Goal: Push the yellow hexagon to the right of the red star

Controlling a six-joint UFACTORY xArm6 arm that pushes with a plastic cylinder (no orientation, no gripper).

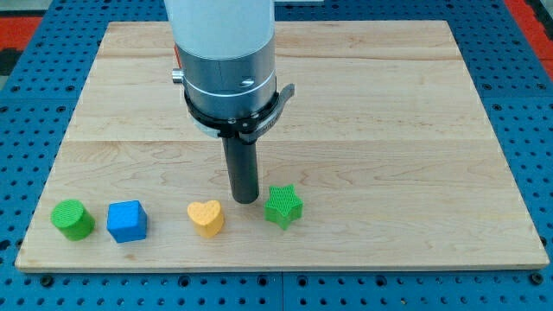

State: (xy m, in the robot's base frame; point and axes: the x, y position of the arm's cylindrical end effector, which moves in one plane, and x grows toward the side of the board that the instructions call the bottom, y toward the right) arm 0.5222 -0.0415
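Here, four blocks line the tabletop's bottom edge: green cylinder nearest the bottom-left corner, then blue cube, yellow heart, green star. My tip sits between the yellow heart and the green star, just beside the star, a little toward the top edge from both. The tool is a plain rod, nothing to part or clamp. No yellow hexagon or red star shows; whether the arm hides either, cannot tell.

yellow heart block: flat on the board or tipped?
Flat. The yellow heart block shows its full heart face upward on the wooden board.
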